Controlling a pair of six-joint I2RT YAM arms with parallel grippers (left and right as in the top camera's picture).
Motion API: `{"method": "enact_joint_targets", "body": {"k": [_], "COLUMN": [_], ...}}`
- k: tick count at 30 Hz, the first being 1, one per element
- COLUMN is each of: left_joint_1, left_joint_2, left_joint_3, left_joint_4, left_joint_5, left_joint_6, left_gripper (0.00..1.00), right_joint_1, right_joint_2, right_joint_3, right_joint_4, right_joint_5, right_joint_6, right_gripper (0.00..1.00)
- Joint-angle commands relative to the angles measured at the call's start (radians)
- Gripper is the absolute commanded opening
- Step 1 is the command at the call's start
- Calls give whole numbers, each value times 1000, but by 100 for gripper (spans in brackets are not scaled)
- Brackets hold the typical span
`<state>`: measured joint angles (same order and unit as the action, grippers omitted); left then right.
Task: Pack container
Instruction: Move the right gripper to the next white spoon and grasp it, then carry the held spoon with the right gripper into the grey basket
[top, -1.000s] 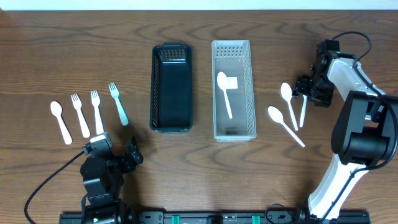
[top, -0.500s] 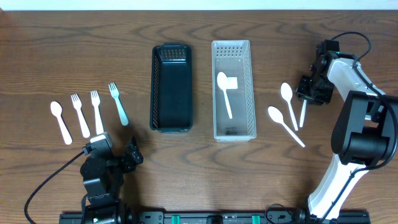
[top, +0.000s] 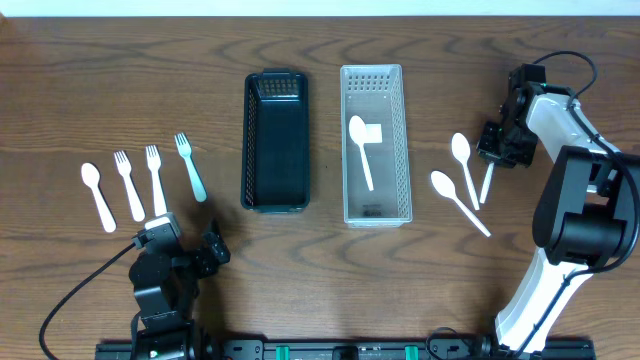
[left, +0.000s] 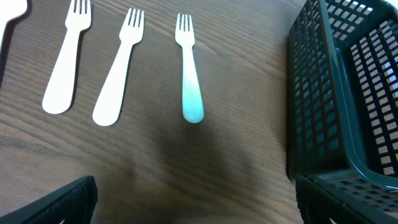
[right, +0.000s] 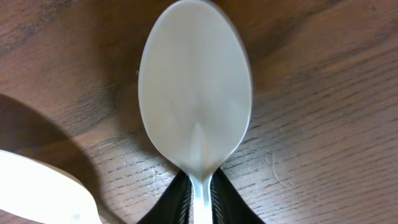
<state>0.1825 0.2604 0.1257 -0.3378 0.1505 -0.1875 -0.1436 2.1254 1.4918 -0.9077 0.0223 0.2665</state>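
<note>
The clear container (top: 400, 150) stands at centre right with one white spoon (top: 360, 150) in it. Beside it is a black basket (top: 275, 140) with nothing inside. At the right, my right gripper (top: 497, 148) is shut on the neck of a white spoon (right: 196, 106) lying on the table; its handle (top: 487, 182) shows in the overhead view. Two more white spoons (top: 464, 165) (top: 458, 200) lie just left of it. My left gripper (top: 212, 248) stands open over bare wood near the front left, holding nothing.
A white spoon (top: 97, 195), two white forks (top: 127, 185) (top: 155, 180) and a pale teal fork (top: 190, 167) lie in a row at the left. In the left wrist view the teal fork (left: 188, 68) lies ahead, with the basket wall (left: 323, 93) to the right.
The right gripper's jaws have closed from wide apart onto the spoon's neck. The left arm and everything else have stayed put.
</note>
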Motion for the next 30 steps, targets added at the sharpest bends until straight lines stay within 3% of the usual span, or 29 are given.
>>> {"method": "enact_joint_targets", "body": {"k": [1,9,18,23,30], "left_joint_1": [6,6,6,6,6], "left_joint_2": [3,3,3,3,3], "left_joint_3": [2,2,2,2,2], "left_joint_4": [-12,-12,-12,-12,-13], "left_joint_5": [0,0,0,0,0], "left_joint_6": [-10,-10,-10,-10,-10], "left_gripper": [98,98,98,98,98], "right_joint_1": [6,7,54,167,353], "right_joint_2": [10,-9,-181,-288,-283], "right_joint_3": [-23,11,146,195,195], "right_joint_4": [0,-16,-72,-34,9], "right_joint_5": [-5,-14,-71,-172,-209], "right_joint_6": [-2,-2,-77,-220,-136], "right_gripper": [12,3,1,1,1]}}
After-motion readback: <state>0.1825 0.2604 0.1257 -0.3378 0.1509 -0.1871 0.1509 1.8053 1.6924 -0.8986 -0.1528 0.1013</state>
